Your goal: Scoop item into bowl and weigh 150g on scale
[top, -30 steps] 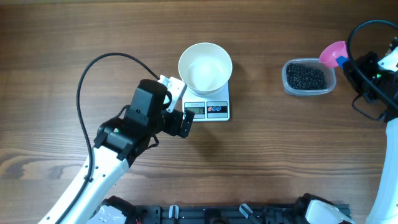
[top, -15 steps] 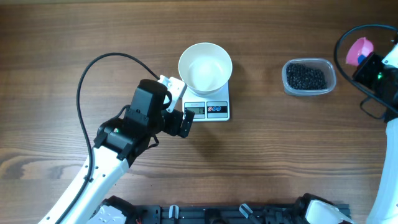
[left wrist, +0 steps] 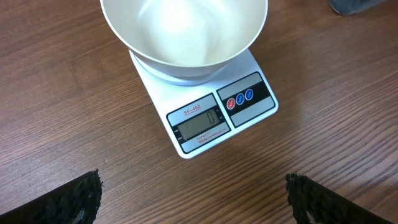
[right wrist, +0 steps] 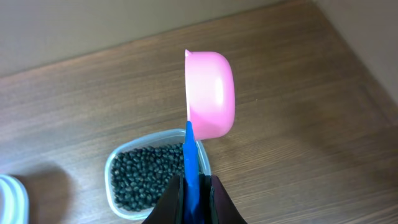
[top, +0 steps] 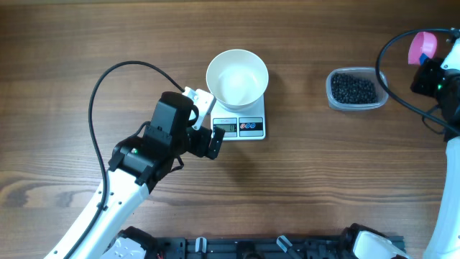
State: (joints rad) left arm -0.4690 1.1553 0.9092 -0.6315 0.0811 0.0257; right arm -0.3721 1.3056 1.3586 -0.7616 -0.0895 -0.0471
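Observation:
The white bowl (top: 237, 78) (left wrist: 184, 34) stands empty on the white scale (top: 243, 126) (left wrist: 214, 115), whose display faces the front. My left gripper (top: 206, 124) (left wrist: 193, 199) hovers open just left of the scale's front, nothing between its fingers. A heap of black beans, the item (top: 353, 89) (right wrist: 140, 178), fills a clear plastic tub (top: 357, 105) (right wrist: 112, 163) at the right. My right gripper (top: 425, 68) (right wrist: 192, 196) is shut on the blue handle of a pink scoop (top: 419, 46) (right wrist: 211, 93), held above and to the right of the tub, tipped on its side.
The table's back edge (right wrist: 360, 59) runs close behind the scoop. Black cables loop from both arms (top: 97, 93) over the wood. A black rail (top: 237, 248) lies along the front edge.
My right gripper has lifted the pink scoop up and to the right, away from the tub's far corner. The left arm, bowl and scale have stayed put.

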